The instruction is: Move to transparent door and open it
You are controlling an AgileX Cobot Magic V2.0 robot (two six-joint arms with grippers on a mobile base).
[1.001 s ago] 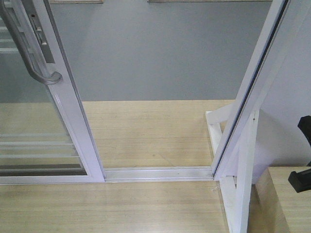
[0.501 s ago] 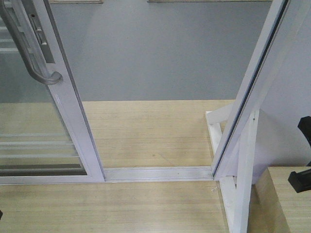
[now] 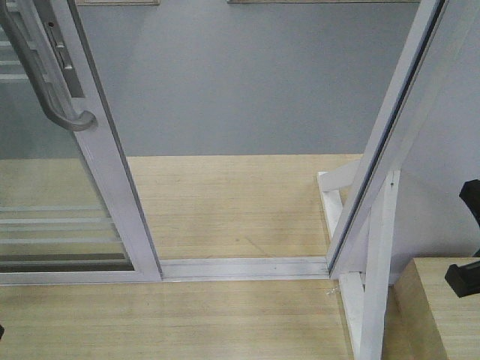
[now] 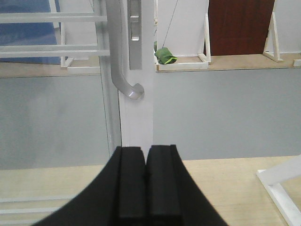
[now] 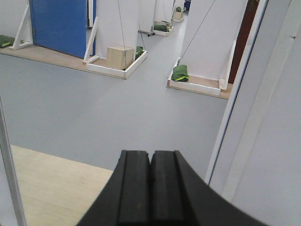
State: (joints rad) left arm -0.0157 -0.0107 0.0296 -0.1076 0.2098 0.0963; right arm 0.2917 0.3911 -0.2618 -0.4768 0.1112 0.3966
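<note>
The transparent door (image 3: 52, 187) stands at the left of the front view, slid aside, with a white frame (image 3: 112, 180), thin white bars low in the glass and a curved silver handle (image 3: 45, 82). The doorway between it and the right jamb (image 3: 397, 127) is open. In the left wrist view my left gripper (image 4: 146, 148) is shut and empty. It sits in front of the door's frame edge (image 4: 136, 117) and below the handle's curved end (image 4: 129, 89), apart from both. My right gripper (image 5: 151, 153) is shut and empty, facing the grey floor beside the right jamb (image 5: 256, 94).
A metal floor track (image 3: 244, 268) crosses the doorway on the wooden floor. A white brace (image 3: 375, 270) and a wooden box (image 3: 442, 307) stand at the right. A black arm part (image 3: 463, 276) shows at the right edge. White panels and green bags (image 5: 180, 73) stand beyond.
Almost nothing has moved. A small dark bit has come into the lower left corner of the front view.
</note>
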